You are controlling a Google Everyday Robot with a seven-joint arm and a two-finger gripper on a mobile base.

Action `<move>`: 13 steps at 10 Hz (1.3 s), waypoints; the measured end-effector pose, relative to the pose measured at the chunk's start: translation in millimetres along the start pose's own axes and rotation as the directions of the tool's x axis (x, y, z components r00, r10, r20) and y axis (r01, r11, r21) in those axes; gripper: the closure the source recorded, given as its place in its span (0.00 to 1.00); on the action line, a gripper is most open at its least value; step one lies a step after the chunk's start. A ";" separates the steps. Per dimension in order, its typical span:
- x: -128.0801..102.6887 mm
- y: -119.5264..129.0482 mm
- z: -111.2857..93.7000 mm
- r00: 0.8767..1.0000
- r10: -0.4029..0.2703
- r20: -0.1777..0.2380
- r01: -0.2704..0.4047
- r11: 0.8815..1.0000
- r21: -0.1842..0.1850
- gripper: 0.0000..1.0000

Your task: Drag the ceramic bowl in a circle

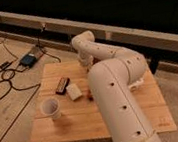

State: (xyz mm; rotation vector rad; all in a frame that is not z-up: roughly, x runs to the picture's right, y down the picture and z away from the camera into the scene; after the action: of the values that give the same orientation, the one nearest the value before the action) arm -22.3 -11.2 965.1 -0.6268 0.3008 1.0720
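The arm (pixel 118 96) is thick, rounded and cream-white, dotted with small dark holes. Its gripper lies hidden behind it.

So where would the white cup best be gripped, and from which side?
By its rim, from straight above. The white cup stands upright, mouth open upward, with nothing touching it on the table. The hand sits low at the table's far side, largely hidden by the arm.
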 end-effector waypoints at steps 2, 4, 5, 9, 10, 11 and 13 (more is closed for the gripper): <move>20.0 28.4 -8.3 1.000 -0.004 -0.009 0.004 0.999 -0.043 1.00; 45.7 39.5 -14.3 0.999 0.019 -0.030 -0.021 0.998 -0.065 1.00; 65.8 38.0 -16.3 0.997 0.049 -0.051 -0.052 0.996 -0.068 1.00; 122.7 -5.6 -25.8 0.974 0.209 -0.089 -0.212 0.977 -0.024 1.00; 129.5 -17.6 -26.2 0.967 0.240 -0.090 -0.242 0.970 -0.011 1.00; 134.1 -36.4 -28.1 0.955 0.285 -0.081 -0.285 0.958 0.005 1.00; 140.8 -67.8 -27.6 0.935 0.347 -0.077 -0.346 0.938 0.032 1.00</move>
State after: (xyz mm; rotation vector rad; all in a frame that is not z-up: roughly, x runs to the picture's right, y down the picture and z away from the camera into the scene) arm 104.4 51.2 892.7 -0.6151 0.5055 1.3826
